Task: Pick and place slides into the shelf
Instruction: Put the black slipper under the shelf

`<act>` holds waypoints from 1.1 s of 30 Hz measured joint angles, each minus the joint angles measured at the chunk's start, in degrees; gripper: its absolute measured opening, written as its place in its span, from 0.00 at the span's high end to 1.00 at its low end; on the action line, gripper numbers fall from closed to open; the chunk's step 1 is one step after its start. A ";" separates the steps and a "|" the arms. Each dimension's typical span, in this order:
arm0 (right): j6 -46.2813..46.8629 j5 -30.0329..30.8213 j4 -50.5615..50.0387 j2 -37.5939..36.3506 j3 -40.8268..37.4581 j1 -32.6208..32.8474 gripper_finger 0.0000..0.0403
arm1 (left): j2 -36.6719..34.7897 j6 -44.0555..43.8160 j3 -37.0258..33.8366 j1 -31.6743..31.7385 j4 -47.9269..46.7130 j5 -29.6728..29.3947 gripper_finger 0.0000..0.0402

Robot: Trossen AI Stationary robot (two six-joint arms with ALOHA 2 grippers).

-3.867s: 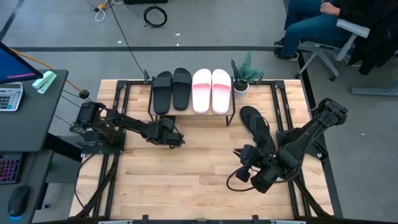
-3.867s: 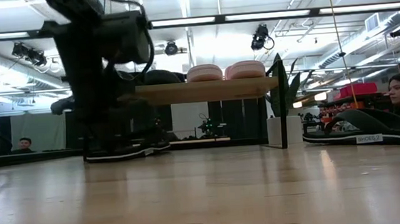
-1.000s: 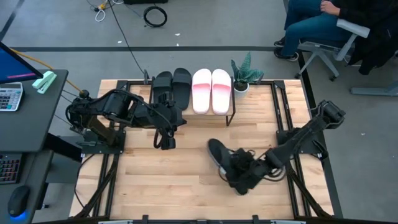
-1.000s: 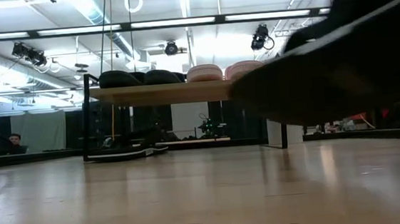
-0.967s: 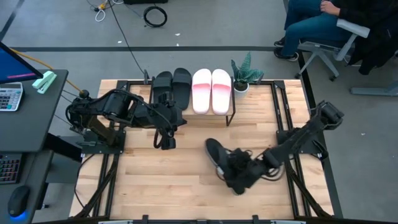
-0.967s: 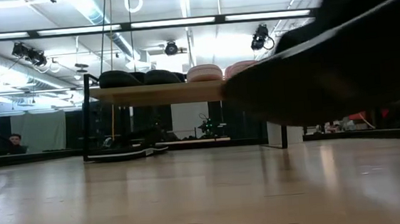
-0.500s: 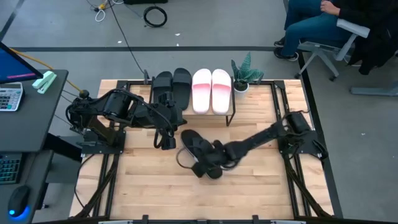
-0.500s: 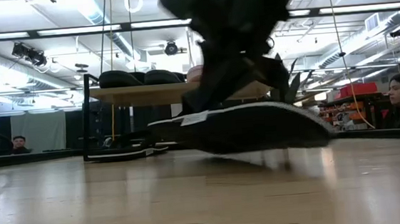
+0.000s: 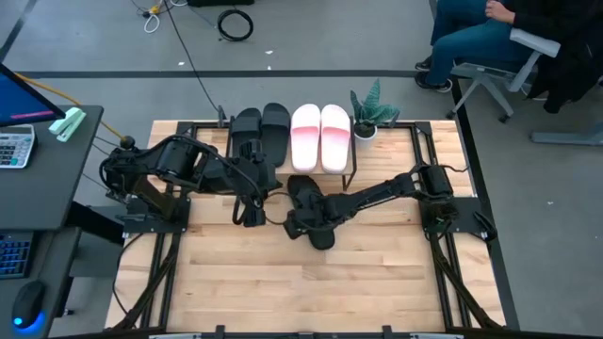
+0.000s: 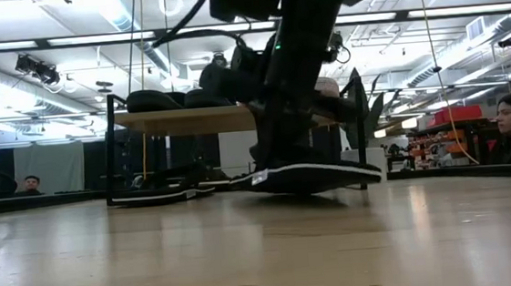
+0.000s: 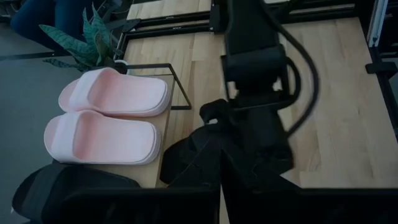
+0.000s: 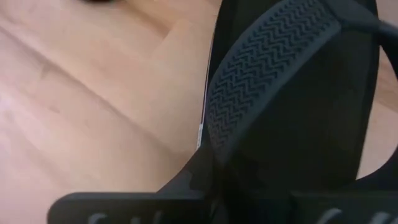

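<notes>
4 slides sit side by side on the shelf [image 9: 350, 160]: 2 black slides [image 9: 261, 134] on the left half and 2 pink slides [image 9: 320, 137] on the right half, toes pointing away from the arms. Low view shows the plank top carrying their rounded straps, with another dark flip-flop [image 10: 155, 196] lying flat on the table under the shelf's left end. Just in front of the shelf, near the middle of the table [image 9: 377, 273], a black flip-flop [image 9: 303, 201] is in the right gripper [image 9: 306, 224], whose arm stretches in from the right side. Right wrist view shows that flip-flop's ridged strap and footbed filling about half of the picture, pressed against the dark fingers [image 12: 124, 208], so the claw is closed on it. In the low view the flip-flop [image 10: 308, 175] hangs almost level, its sole just above or touching the tabletop; which of the 2 cannot be told. Left gripper [image 9: 252, 202] hovers beside the shelf's front left corner, close to the flip-flop but apart from it; its claw is closed. Left wrist view looks over the pink pair [image 11: 109, 118] and the edge of 1 black slide [image 11: 68, 186]. A potted plant [image 9: 370, 109] stands at the shelf's right end. A seated person [image 9: 480, 33] shows beyond the table.
</notes>
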 joint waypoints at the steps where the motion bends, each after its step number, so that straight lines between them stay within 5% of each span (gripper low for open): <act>1: -0.20 -0.14 -0.04 0.00 0.00 -0.23 0.93 | 0.00 -0.04 0.00 0.00 -0.20 0.01 0.99; 16: -7.02 0.73 0.29 -2.46 0.04 0.98 0.77 | -0.02 -3.08 0.00 0.00 -1.75 0.02 0.95; 27: -7.22 4.91 -6.31 -6.23 0.09 12.85 0.83 | -0.04 -3.18 0.00 0.00 -3.77 0.03 0.97; 33: -4.78 5.71 -6.94 -5.14 -2.91 15.92 0.96 | -0.07 -3.52 0.00 0.00 -3.73 0.03 0.94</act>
